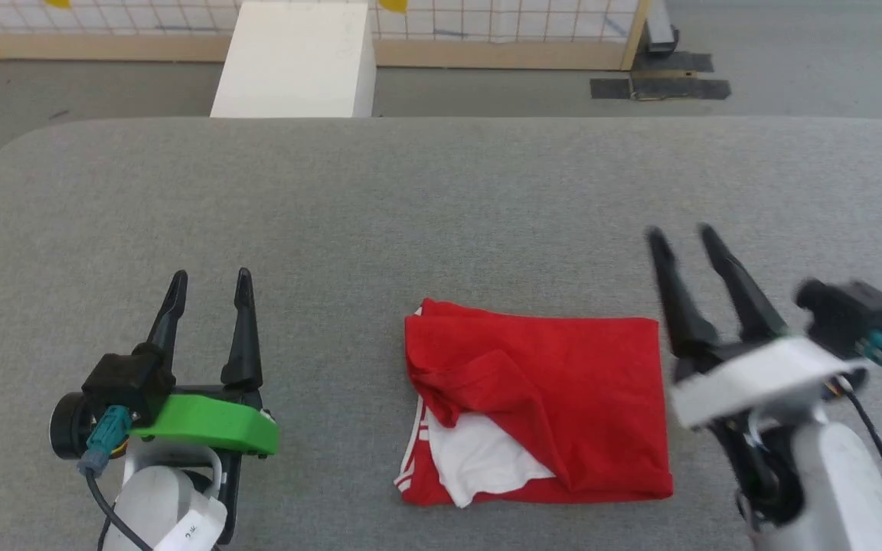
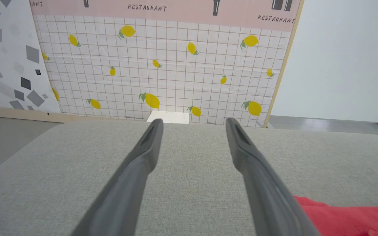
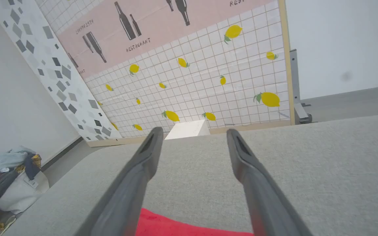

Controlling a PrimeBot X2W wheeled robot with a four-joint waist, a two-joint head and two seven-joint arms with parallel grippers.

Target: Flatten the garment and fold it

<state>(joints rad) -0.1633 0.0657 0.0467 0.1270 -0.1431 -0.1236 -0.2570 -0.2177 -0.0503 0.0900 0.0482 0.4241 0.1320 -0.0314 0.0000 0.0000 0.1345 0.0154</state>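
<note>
The red garment (image 1: 556, 398) lies folded into a rough rectangle on the grey table (image 1: 441, 207), near its front edge, right of centre. A white sleeve (image 1: 479, 455) with red-striped trim peeks out at its lower left, under a rumpled red flap. No lettering or number shows. My left gripper (image 1: 210, 285) hovers open well to the left of the garment, nothing between its fingers. My right gripper (image 1: 678, 237) stands open just off the garment's right edge, tilted left, also empty. A red corner of the garment (image 2: 349, 218) shows in the left wrist view, and its red edge (image 3: 182, 226) in the right wrist view.
A white box (image 1: 295, 61) stands on the floor behind the table's far edge. A tiled lemon-pattern panel (image 2: 162, 68) rises beyond it. A pile of clothes in a bag (image 3: 8, 177) sits on the floor off the table's left side.
</note>
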